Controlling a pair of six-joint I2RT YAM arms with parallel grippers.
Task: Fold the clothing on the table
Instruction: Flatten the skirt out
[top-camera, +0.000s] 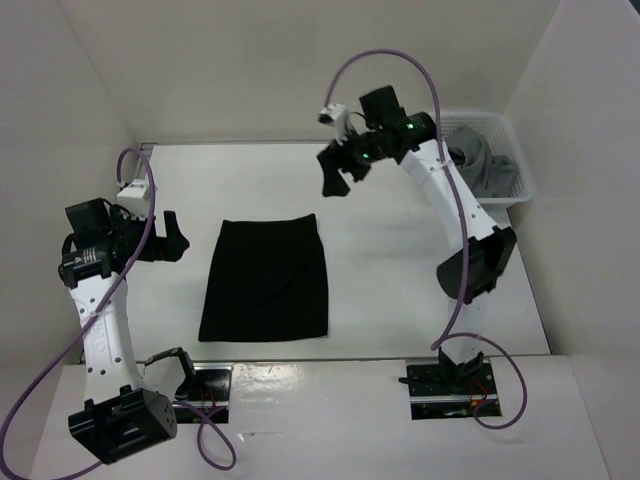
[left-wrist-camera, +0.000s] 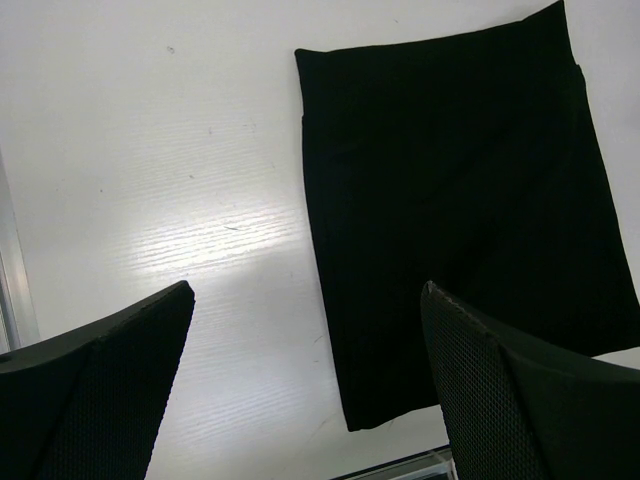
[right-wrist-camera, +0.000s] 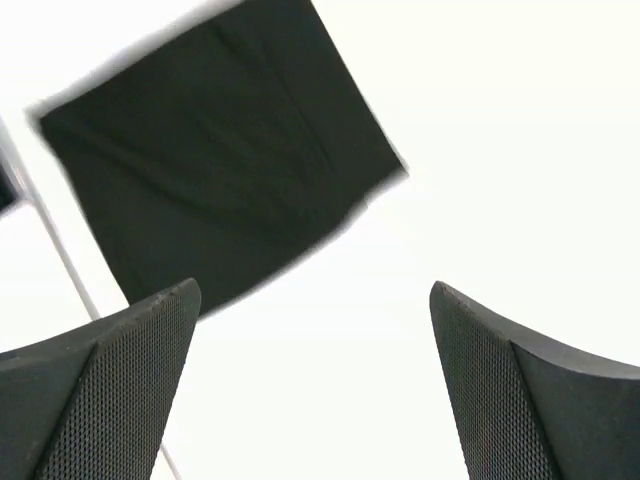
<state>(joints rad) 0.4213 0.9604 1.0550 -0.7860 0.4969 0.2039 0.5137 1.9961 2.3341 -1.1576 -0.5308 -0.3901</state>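
The black clothing (top-camera: 265, 281) lies flat and spread out as a trapezoid in the middle of the white table (top-camera: 390, 300). It also fills the upper right of the left wrist view (left-wrist-camera: 450, 200) and the upper left of the right wrist view (right-wrist-camera: 220, 160). My left gripper (top-camera: 170, 238) hovers open just left of the garment's far left corner, apart from it. High above the table's far middle, beyond the garment's far right corner, my right gripper (top-camera: 338, 172) is open too. Nothing sits between either pair of fingers (left-wrist-camera: 100, 390) (right-wrist-camera: 530, 390).
A white slotted basket (top-camera: 505, 150) holding a grey garment (top-camera: 482, 165) stands at the far right of the table. White walls enclose the table on three sides. A metal rail (left-wrist-camera: 12, 270) runs along the table's edge. The arm bases sit at the near edge.
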